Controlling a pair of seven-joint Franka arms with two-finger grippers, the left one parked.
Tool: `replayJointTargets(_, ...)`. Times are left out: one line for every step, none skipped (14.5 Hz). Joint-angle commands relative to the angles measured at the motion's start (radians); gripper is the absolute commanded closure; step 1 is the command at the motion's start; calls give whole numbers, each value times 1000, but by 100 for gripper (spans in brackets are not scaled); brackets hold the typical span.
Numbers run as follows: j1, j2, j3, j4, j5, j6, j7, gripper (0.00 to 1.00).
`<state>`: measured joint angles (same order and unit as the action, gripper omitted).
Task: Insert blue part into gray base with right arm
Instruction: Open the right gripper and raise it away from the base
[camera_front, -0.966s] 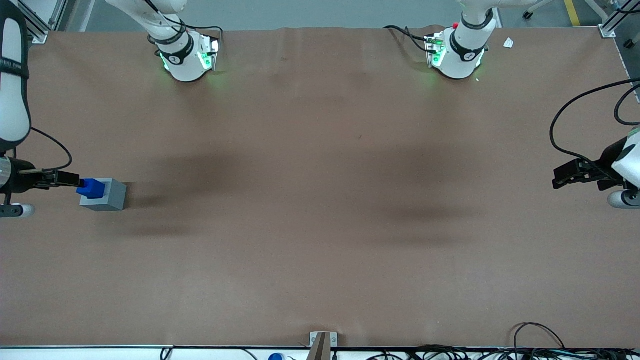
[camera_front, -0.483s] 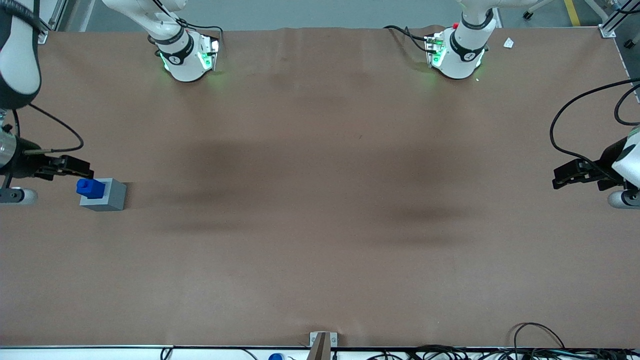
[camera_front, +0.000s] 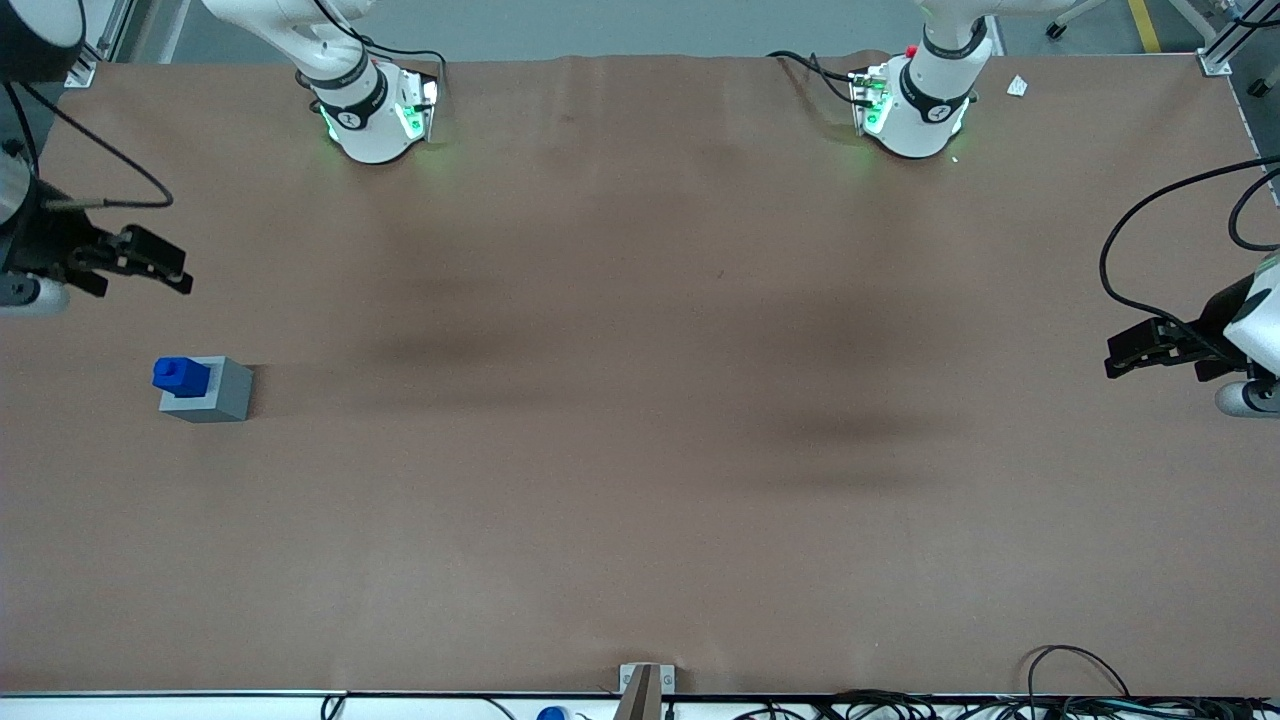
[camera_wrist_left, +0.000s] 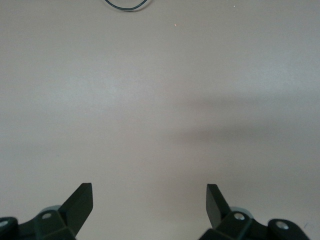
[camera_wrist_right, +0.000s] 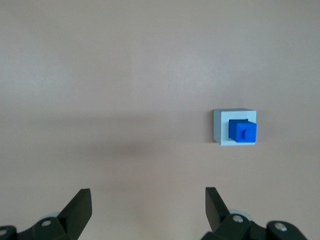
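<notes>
From my station I see the blue part (camera_front: 181, 374) sitting in the top of the gray base (camera_front: 208, 392), its stud pointing up, the pair standing on the brown desk (camera_front: 640, 420) toward the working arm's end. The right wrist view shows the blue part (camera_wrist_right: 242, 131) in the gray base (camera_wrist_right: 234, 127) with its sides parallel to the base's, which I take as a sign it is seated square in the recess, so I judge the insertion done. My end effector (camera_front: 152, 262) hangs above the desk, farther from the front camera than the two blocks and well apart from them; its fingers (camera_wrist_right: 79, 206) are spread wide with nothing between them. That leaves the assembly standing free, with no contact that could tip or drag it.
</notes>
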<state>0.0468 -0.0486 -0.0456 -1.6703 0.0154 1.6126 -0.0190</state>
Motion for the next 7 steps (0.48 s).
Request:
replayJointTargets(25,-80,-5,-77,-6,14,8,0)
replayJointTargets(27,-82,-5,-75,-6,12,8,0)
replayJointTargets(27,-83,-5,-74,-6,7,8,0)
replayJointTargets(28,-82,-5,-71,-5,1,8,0)
replayJointTargets(28,-80,-5,-71,-5,-2,8,0)
replayJointTargets(28,-79,-5,-71,-5,-5,8,0)
replayJointTargets(28,-79,-5,-71,-5,-8,7,0)
